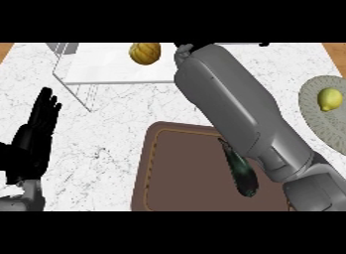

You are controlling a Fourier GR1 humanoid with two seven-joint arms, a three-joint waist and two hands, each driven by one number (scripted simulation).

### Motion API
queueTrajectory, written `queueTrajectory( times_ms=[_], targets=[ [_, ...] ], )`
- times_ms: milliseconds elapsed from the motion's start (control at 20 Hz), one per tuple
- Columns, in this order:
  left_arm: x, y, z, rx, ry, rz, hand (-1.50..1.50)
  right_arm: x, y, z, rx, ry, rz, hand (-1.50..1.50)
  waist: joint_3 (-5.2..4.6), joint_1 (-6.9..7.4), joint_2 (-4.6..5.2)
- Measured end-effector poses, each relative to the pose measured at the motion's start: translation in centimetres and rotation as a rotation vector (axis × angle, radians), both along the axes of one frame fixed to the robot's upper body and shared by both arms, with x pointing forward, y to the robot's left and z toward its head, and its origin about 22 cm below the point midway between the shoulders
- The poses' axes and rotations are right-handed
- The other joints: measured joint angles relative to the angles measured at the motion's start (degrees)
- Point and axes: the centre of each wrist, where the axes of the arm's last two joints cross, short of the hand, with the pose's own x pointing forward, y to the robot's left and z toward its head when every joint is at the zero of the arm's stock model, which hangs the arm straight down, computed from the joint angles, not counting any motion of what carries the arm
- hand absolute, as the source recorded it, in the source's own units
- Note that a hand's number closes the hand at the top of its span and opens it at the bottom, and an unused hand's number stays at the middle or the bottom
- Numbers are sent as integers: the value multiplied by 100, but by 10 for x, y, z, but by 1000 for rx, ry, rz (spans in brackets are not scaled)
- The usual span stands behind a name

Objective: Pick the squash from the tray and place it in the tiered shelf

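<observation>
Head view. At 12 o'clock, yellow ridged squash (144, 53) resting on the white tiered shelf (102, 74), well apart from the brown tray (175, 188) at 6 o'clock. Right hand (183, 47) just beside the squash at its 3 o'clock, mostly hidden by the forearm; clamped or spread, cannot tell. Left hand (40, 124) at 9 o'clock above the desk (117, 129), fingers straight, pointing up, holding nothing.

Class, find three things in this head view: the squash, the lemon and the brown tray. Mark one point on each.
squash (144, 53), head view, middle of its ribbed yellow body.
lemon (330, 98), head view, centre of its skin.
tray (183, 173), head view, bare brown floor left of the dark vegetable.
</observation>
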Motion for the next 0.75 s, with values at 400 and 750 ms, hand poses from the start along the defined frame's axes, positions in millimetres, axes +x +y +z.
queueTrajectory(
  times_ms=[400,750],
  targets=[
    [-10,8,2,-4,13,43,0,-25,-54,-5,71,-15,-21,-150,5,-229,-62],
    [-10,8,2,-3,12,45,0,-81,-106,-8,83,-57,18,-150,2,-219,-33]
  ],
)
